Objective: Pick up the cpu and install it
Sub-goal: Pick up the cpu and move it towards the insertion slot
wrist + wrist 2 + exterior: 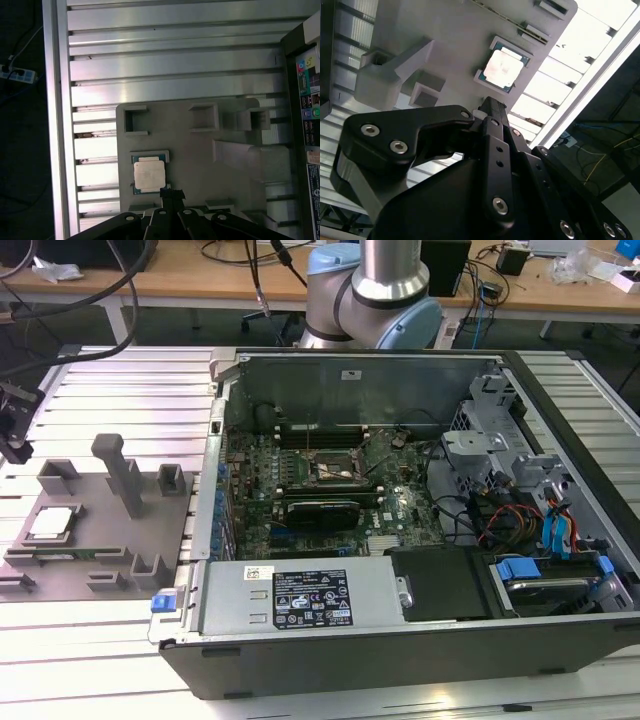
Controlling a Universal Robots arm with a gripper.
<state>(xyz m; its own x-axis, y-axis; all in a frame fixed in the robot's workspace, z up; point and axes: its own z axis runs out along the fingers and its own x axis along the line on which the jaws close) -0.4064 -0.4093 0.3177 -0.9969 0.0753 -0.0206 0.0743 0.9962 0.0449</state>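
Gripper looks clenched with nothing in it, tips hanging well above and to one side of the cpu, which sits flat in its pocket on the grey fixture on the bench.

**Table surface, exterior view**

Slotted aluminium table carries two items directly. Grey fixture plate lies flat at 9 o'clock. Open computer case spans centre to 3 o'clock, just beside the plate.

Exterior view high, oblique over open case; both wrist views overlook grey fixture.
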